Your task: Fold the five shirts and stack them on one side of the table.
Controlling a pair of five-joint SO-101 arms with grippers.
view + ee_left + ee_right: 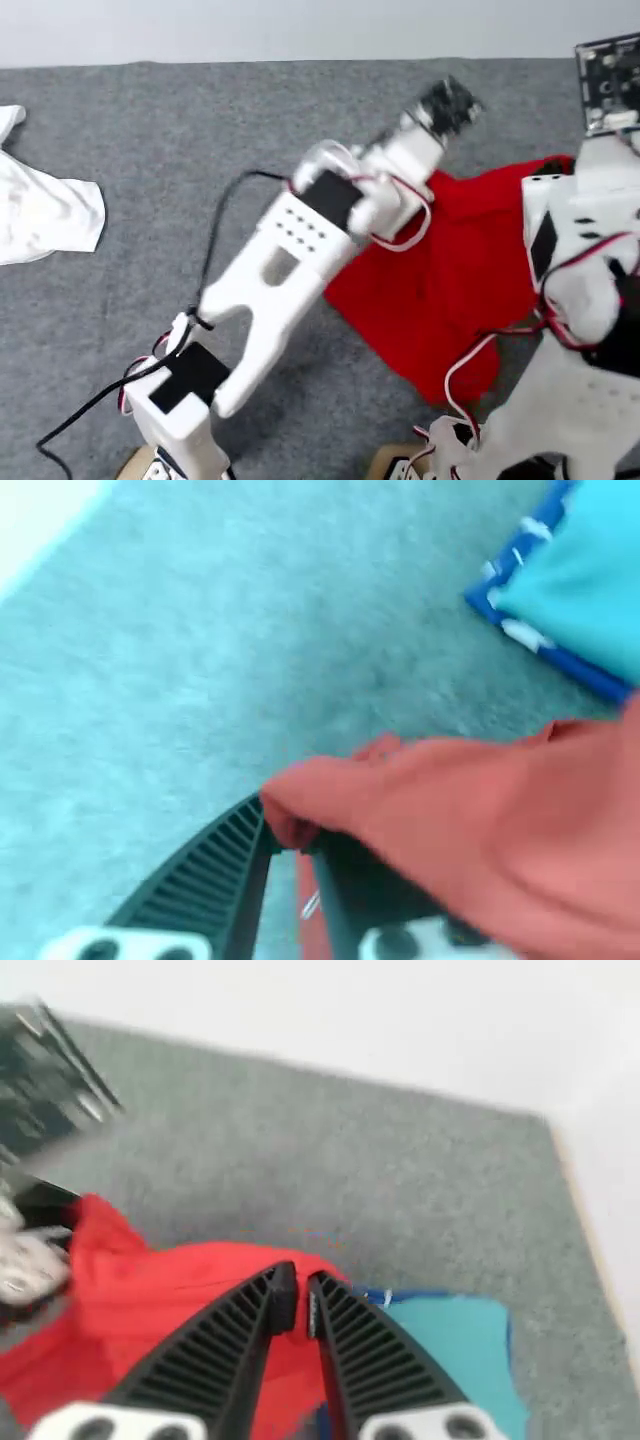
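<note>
- Grey felt table (pixel 150 150); a white shirt (pixel 40 215) lies crumpled at the left edge.
- The red shirt (pixel 450 280) lies right of centre, with the left gripper (pixel 290 845) clamped on its edge.
- The right gripper (pixel 297 1300) has its jaws together over it; a teal shirt (pixel 450 1345) lies beside.

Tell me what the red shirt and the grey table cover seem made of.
The red shirt looks like soft matte cloth, probably cotton knit: it drapes and bunches. The grey table cover looks like felt or low-pile carpet: fuzzy, speckled, matte.
</note>
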